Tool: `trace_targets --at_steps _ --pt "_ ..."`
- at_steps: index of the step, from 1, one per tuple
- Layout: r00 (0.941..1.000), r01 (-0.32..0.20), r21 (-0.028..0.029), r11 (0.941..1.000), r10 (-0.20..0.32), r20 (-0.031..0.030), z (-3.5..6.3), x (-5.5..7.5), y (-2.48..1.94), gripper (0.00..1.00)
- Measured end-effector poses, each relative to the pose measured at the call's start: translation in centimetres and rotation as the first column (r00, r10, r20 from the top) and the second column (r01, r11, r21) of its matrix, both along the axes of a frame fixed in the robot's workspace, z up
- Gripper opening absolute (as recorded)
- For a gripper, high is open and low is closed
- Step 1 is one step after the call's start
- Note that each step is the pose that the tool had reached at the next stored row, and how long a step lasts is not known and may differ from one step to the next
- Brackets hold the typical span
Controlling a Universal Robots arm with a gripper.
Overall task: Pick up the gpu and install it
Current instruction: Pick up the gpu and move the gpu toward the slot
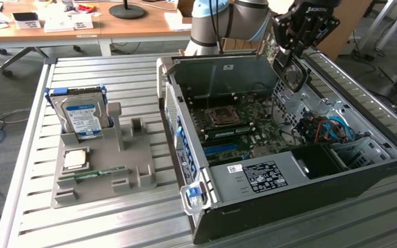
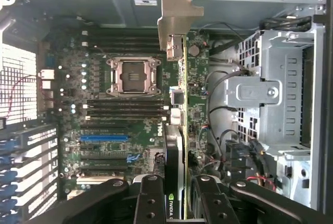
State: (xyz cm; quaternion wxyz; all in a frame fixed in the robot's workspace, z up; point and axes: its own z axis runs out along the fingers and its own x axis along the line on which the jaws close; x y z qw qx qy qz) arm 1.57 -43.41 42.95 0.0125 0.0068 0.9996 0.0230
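The gpu (image 1: pixel 293 75) hangs upright over the far right part of the open computer case (image 1: pixel 184 111), above the motherboard (image 1: pixel 243 129). My gripper (image 1: pixel 297 51) is shut on its upper end. In the wrist view the gpu (image 2: pixel 178 109) shows edge-on, with its silver bracket (image 2: pixel 176 15) at the far end. My gripper (image 2: pixel 177 200) clamps the card from both sides. Beneath the card lie the motherboard (image 2: pixel 104 73), the empty CPU socket (image 2: pixel 132 75) and a blue slot (image 2: pixel 104 137).
A grey holder (image 1: pixel 140 160) at the exterior view's left carries a blue-labelled hard drive (image 1: pixel 81 111), a CPU chip (image 1: pixel 74 157) and a green RAM stick (image 1: pixel 95 173). A metal drive cage (image 2: pixel 270 88) and cables (image 1: pixel 322 129) crowd the case's right side.
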Motion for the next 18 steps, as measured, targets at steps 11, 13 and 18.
trace_targets --at_steps 11,13,18 --pt "1.0 0.0 0.0001 1.0 0.0 0.0 -0.07 2.6 0.16 0.27" --pt "1.0 0.0 0.0001 1.0 0.0 0.0 -0.1 3.0 0.2 0.27" --pt "1.0 0.0 0.0 1.0 0.0 0.0 -0.12 3.8 0.27 0.27"
